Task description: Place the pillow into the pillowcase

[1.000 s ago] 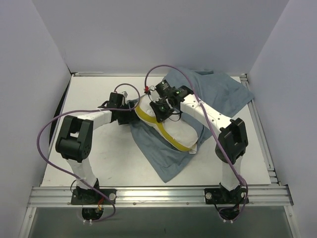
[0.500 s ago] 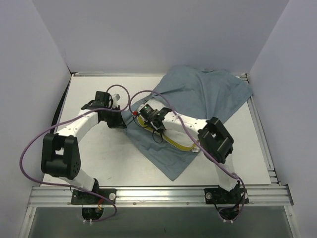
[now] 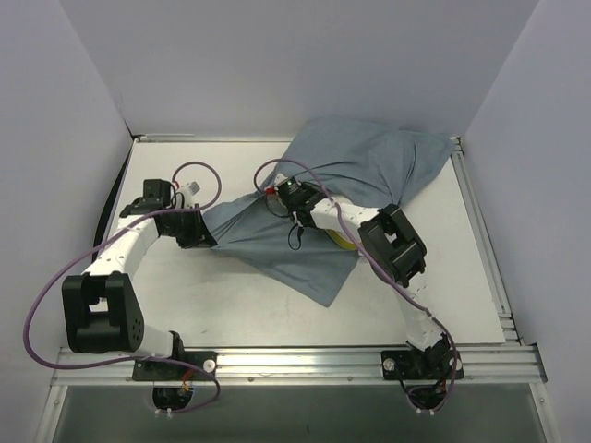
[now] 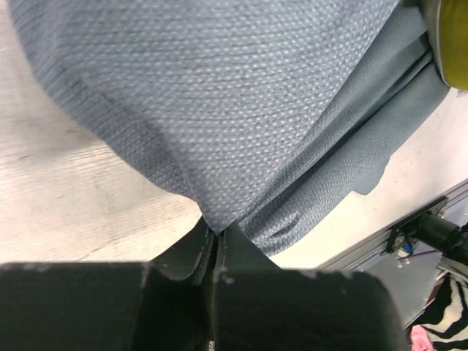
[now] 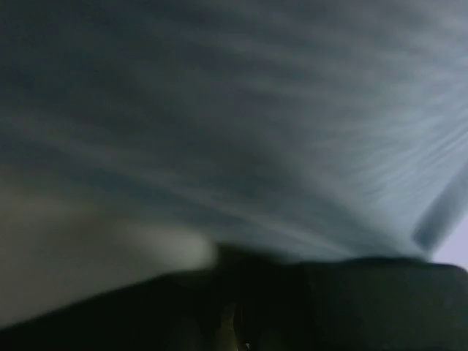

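- Pillowcase: rumpled grey-blue, spread from far right corner to mid-worktop.
- Pillow: mostly under the fabric, only a yellow sliver peeking.
- Left gripper: clamped tight on pillowcase edge.
- Right gripper: against fabric, grip impossible to tell.

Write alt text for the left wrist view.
The left end effector is shut on a fold of limp grey-blue woven fabric pillowcase, which spreads over the pale table. A yellow pillow edge shows top right.

White arms, black joints, purple cables
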You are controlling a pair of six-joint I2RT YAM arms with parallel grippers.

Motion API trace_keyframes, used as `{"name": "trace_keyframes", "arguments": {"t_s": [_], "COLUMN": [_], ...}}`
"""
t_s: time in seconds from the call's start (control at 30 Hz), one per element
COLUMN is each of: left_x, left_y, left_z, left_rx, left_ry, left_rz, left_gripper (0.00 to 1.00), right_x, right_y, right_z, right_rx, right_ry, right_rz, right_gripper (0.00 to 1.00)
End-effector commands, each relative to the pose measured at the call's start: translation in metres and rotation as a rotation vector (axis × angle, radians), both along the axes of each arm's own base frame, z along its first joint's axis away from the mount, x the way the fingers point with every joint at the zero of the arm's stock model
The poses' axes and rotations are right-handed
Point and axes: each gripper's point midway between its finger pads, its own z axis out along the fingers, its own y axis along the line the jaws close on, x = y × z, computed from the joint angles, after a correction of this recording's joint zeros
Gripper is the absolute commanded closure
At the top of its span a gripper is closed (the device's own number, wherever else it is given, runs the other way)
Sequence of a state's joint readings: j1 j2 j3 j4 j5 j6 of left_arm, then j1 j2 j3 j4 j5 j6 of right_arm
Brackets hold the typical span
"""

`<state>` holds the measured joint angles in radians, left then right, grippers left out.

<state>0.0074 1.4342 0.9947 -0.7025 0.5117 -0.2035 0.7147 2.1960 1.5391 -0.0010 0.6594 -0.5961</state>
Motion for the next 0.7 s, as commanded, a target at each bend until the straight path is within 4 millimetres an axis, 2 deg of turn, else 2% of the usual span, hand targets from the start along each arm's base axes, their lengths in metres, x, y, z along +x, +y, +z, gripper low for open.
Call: {"name": "trace_keyframes", "arguments": {"t_s": [0.0,0.03,0.07,0.17,0.2,0.23,0.27,0.33,0.37,0.4,0.43,0.47,0.5,0.53,0.57,0.6,0.63,0.67], "left_x": [-0.057,-0.057,-0.058,-0.061,-0.063,-0.065,-0.065,-0.065,-0.065,-0.066,-0.067,-0.067,-0.068,-0.064,-0.062,-0.060,-0.055,-0.051], "left_y": [0.038,0.041,0.046,0.051,0.050,0.050,0.050,0.050,0.048,0.044,0.039,0.034,0.022,0.016,0.009,0.003,-0.006,-0.011], "left_z": [-0.002,-0.002,0.000,0.004,0.005,0.006,0.007,0.009,0.010,0.008,0.009,0.009,0.011,0.013,0.015,0.019,0.026,0.032], "left_rx": [0.079,0.080,0.080,0.081,0.078,0.079,0.078,0.079,0.073,0.070,0.056,0.038,-0.003,-0.028,-0.058,-0.093,-0.156,-0.188], "left_ry": [0.188,0.187,0.186,0.184,0.183,0.189,0.186,0.177,0.175,0.185,0.188,0.199,0.201,0.185,0.179,0.172,0.144,0.130], "left_rz": [0.031,0.037,0.041,0.048,0.047,0.047,0.046,0.046,0.038,0.022,0.008,0.002,-0.026,-0.035,-0.038,-0.051,-0.068,-0.067], "left_gripper": [1.00,1.00,1.00,1.00,1.00,1.00,1.00,1.00,1.00,1.00,1.00,1.00,1.00,1.00,1.00,1.00,1.00,1.00], "right_x": [0.043,0.047,0.054,0.072,0.080,0.079,0.076,0.062,0.053,0.049,0.035,0.029,0.024,0.015,0.013,0.004,-0.007,-0.020], "right_y": [-0.125,-0.133,-0.152,-0.176,-0.186,-0.188,-0.189,-0.165,-0.149,-0.131,-0.095,-0.078,-0.062,-0.033,-0.020,-0.010,0.013,0.022], "right_z": [0.034,0.035,0.039,0.052,0.064,0.069,0.087,0.098,0.114,0.115,0.107,0.102,0.090,0.072,0.042,0.023,0.007,-0.007], "right_rx": [-0.231,-0.251,-0.263,-0.271,-0.251,-0.245,-0.208,-0.142,-0.063,-0.024,-0.011,0.007,0.038,0.056,0.036,0.014,0.035,0.023], "right_ry": [-0.136,-0.130,-0.136,-0.176,-0.205,-0.216,-0.258,-0.245,-0.275,-0.274,-0.254,-0.246,-0.234,-0.194,-0.148,-0.088,-0.039,0.010], "right_rz": [-0.301,-0.308,-0.351,-0.415,-0.446,-0.455,-0.477,-0.442,-0.429,-0.389,-0.309,-0.271,-0.249,-0.178,-0.151,-0.114,-0.048,-0.009], "right_gripper": [1.00,1.00,1.00,1.00,1.00,1.00,1.00,1.00,1.00,1.00,1.00,1.00,1.00,1.00,1.00,0.98,0.92,0.85]}}
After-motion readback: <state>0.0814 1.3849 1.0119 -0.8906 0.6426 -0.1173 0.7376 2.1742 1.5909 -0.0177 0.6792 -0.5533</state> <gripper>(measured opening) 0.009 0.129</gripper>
